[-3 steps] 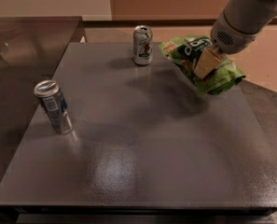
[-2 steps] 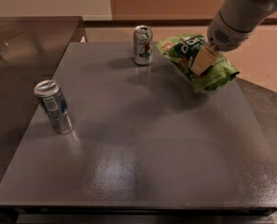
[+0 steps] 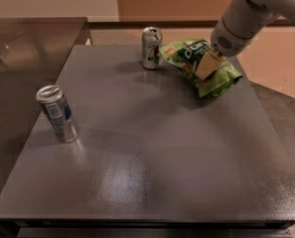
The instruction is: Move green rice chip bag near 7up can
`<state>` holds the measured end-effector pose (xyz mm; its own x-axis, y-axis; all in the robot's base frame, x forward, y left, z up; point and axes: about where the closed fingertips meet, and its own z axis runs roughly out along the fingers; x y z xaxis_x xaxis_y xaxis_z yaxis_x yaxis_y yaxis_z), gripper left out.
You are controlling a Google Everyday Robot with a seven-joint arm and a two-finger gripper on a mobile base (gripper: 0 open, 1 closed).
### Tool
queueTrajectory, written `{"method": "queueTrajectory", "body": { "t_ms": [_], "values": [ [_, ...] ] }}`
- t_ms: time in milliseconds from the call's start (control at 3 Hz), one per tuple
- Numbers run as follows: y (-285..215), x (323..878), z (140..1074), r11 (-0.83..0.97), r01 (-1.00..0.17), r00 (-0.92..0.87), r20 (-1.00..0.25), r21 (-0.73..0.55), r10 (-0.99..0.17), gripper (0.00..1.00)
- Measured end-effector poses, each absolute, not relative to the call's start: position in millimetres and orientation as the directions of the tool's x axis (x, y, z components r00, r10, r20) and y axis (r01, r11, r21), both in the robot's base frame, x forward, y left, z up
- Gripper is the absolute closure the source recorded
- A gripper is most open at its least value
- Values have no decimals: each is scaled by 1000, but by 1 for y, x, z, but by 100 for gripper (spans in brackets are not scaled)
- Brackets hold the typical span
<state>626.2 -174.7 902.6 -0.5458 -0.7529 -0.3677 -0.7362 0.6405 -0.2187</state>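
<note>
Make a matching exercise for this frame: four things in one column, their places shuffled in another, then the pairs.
1 green rice chip bag
2 7up can
3 silver-and-blue can
4 gripper

A by the left edge of the table
B upright at the far edge, left of the bag
C letting go of the bag, far right
D just right of the 7up can

Pairs: 1-D, 2-B, 3-A, 4-C

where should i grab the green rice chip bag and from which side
Grip the green rice chip bag across its puffed middle, coming from above on the right, away from the 7up can by its left end. It is a crinkly, soft pouch, so a pinched fold gives purchase. The tool is opening there.
</note>
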Motion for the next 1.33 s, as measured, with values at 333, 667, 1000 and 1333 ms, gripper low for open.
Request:
{"method": "queueTrajectory", "body": {
  "t_ms": [333, 667, 1000, 1333],
  "values": [
    [-170, 635, 894, 631, -743, -527, -385, -225, -758, 35],
    [-169, 636, 892, 629, -744, -526, -384, -224, -759, 13],
    [-168, 636, 891, 628, -746, -526, -382, -223, -760, 0],
    [-168, 636, 891, 628, -746, -526, -382, -223, -760, 0]
  ]
}}
